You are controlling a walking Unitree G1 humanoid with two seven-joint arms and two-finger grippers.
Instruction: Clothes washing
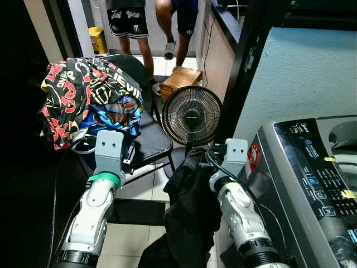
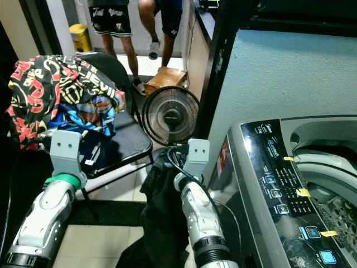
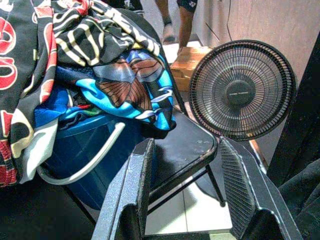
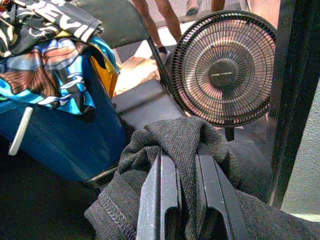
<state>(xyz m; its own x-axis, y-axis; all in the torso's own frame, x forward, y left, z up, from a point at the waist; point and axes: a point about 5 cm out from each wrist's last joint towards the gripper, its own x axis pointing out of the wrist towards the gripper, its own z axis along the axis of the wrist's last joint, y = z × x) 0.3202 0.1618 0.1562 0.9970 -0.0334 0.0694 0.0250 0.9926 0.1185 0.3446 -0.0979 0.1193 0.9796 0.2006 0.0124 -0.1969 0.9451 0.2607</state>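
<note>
Left eye view: right claw (image 1: 196, 158) up in front of the robot, a dark grey garment (image 1: 187, 206) bunched at its tip and hanging down past the arm toward the floor. Washing machine (image 1: 312, 184) just to the right of that arm, control panel facing up. Left claw (image 1: 127, 158) raised by the black chair (image 1: 148, 139), which carries a blue basket (image 1: 92, 151) piled with printed clothes (image 1: 83, 92). Black table fan (image 1: 191, 115) stands on the floor between chair and washer. Two people's legs (image 1: 146, 39) at the back.

Right eye view: same layout; the washer's open drum (image 2: 329, 184) shows at right.

Left wrist view: left claw (image 3: 195, 187) fingers spread wide, nothing between them, aimed at the chair seat and fan.

Right wrist view: right claw (image 4: 186, 195) fingers narrow, pinched on a fold of the garment, fan behind.
</note>
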